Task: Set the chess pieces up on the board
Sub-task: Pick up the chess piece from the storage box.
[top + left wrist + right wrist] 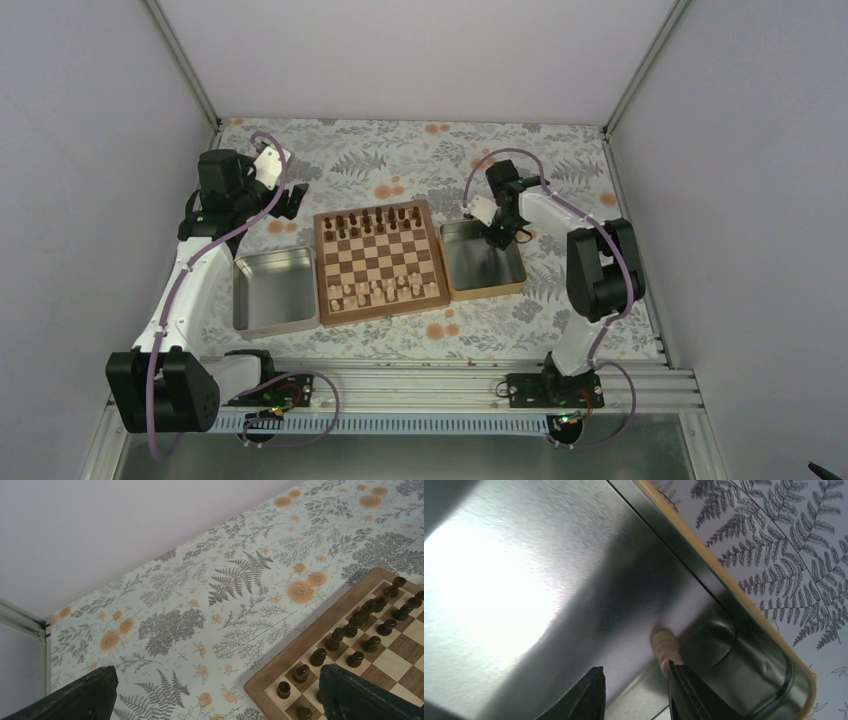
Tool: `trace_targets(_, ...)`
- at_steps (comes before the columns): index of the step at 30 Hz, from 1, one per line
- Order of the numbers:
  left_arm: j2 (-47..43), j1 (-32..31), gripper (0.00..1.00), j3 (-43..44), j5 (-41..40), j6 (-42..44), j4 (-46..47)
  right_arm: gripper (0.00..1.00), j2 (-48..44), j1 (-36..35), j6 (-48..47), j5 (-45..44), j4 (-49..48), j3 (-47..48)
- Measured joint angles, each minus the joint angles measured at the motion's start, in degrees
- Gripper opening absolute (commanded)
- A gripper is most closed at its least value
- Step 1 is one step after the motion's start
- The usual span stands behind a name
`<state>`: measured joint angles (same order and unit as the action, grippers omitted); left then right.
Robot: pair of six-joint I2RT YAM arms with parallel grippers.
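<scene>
Square wooden chessboard (381, 262) mid-bench: dark brown pieces (375, 218) line the far rows, and pale light-wood pieces (385, 290) appear to nearly fill the near rows. Right hand (635, 674), spread, hangs over one pale piece (665, 647) lying in the wooden-rimmed metal tray (724, 580). Left hand (216, 675) is spread and empty.

The white, black-jointed left arm (185, 290) reaches up from its base along the left of the square wooden chessboard (380, 262). Its left hand (290, 200) hangs just off the chessboard's far left corner, with the fingers (75, 695) spread wide. The right arm (600, 270) stands to the right of the chessboard, folded at the elbow. Its right hand (497, 236) points down beside the chessboard's right edge, near the far corner, with the dark fingers (591, 695) parted.
</scene>
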<state>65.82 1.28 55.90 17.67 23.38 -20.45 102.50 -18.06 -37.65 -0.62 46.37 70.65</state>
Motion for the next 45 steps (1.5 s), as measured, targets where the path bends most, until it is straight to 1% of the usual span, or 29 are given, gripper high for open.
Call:
trace_targets(4, 0.00, 0.00, 1.00, 0.00, 0.00, 0.00, 0.00, 0.37, 1.44, 1.18, -0.02, -0.61, -1.09, 0.02)
trace_targets(15, 0.00, 0.00, 1.00, 0.00, 0.02, 0.00, 0.00, 0.36, 2.16, 3.41, -0.31, -1.22, -4.04, 0.57)
trace_targets(23, 0.00, 0.00, 1.00, 0.00, 0.02, 0.02, -0.02, 0.36, 2.25, 3.58, -0.70, -1.29, -4.81, 0.57)
trace_targets(32, 0.02, 0.00, 1.00, 0.00, 0.02, 0.02, 0.00, 0.36, 2.71, 3.58, -0.87, 0.66, -2.23, 1.27)
trace_targets(37, 0.02, 0.00, 1.00, 0.00, 0.02, 0.04, 0.00, 0.36, 0.70, 3.58, -0.90, 2.47, -0.55, 1.31)
trace_targets(45, 0.02, 0.00, 1.00, 0.00, 0.02, 0.11, -0.02, 0.37, 0.07, 3.58, -0.92, 2.38, -0.24, 1.64)
